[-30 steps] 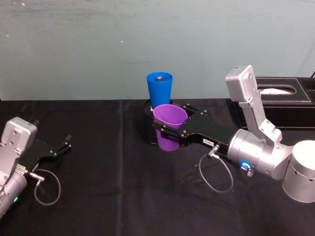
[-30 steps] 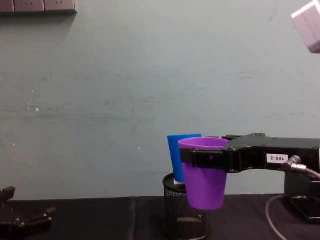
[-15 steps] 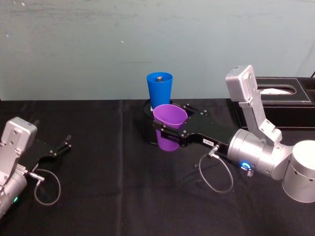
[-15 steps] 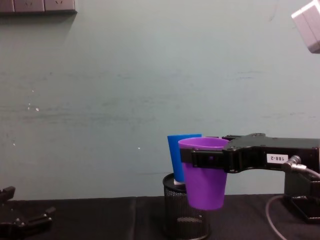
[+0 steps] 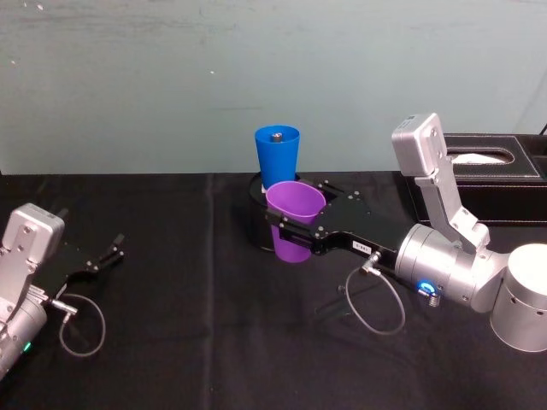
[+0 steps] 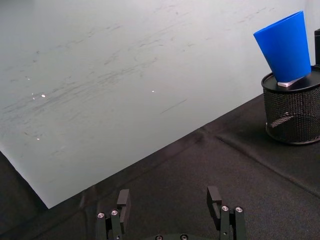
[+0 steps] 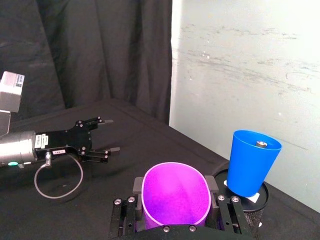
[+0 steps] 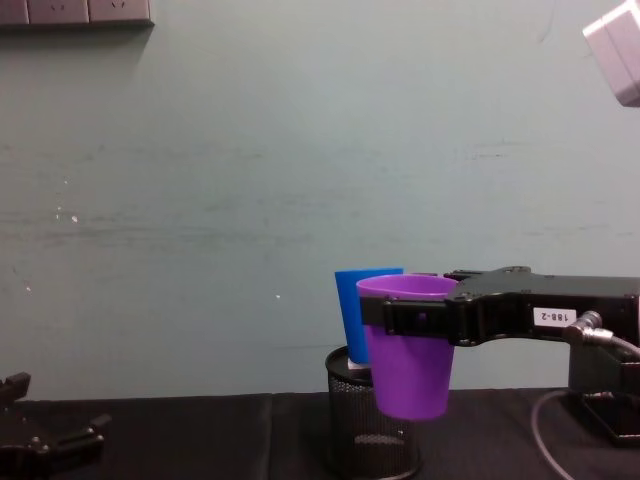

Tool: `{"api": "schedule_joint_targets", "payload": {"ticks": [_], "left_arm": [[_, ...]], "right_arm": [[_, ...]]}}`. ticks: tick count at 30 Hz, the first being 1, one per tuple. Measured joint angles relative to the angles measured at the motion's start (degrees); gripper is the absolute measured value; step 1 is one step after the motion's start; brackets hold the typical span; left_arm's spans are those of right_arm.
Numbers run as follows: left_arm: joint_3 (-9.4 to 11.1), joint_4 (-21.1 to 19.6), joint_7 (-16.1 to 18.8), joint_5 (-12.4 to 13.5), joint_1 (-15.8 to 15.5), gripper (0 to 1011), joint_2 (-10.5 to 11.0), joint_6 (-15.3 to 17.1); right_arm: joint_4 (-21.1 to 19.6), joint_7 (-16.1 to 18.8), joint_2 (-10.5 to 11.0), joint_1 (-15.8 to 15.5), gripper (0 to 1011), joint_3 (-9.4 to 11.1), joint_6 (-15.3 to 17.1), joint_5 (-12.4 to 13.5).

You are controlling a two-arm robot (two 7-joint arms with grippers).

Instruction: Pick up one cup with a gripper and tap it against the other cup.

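My right gripper [image 5: 295, 232] [image 8: 395, 318], long and black with the "188-2" label, is shut on the purple cup [image 5: 295, 218] [image 8: 408, 350] [image 7: 175, 195]. It holds the cup upright above the table. Just behind stands the blue cup [image 5: 277, 154] [image 8: 356, 310] [image 7: 252, 162] [image 6: 286, 47], its base resting on a black wire-mesh pen holder [image 8: 350, 435] [image 6: 292, 117]. In the right wrist view a small gap shows between the two cups. My left gripper [image 5: 107, 254] [image 6: 170, 200] is held open above the black cloth far to the left.
A black tissue box [image 5: 487, 175] stands at the back right, behind my right arm. A loose cable loop [image 5: 376, 307] hangs under the right wrist. A pale green wall closes off the back of the table.
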Motion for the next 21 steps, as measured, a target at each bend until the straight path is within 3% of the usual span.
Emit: {"api": "schedule_joint_targets", "payload": {"ticks": [21], "left_arm": [[0.00,0.00,0.00,0.00,0.00,1000,0.00,0.00]], "right_arm": [[0.00,0.00,0.00,0.00,729,0.00,0.00,0.00]]}}
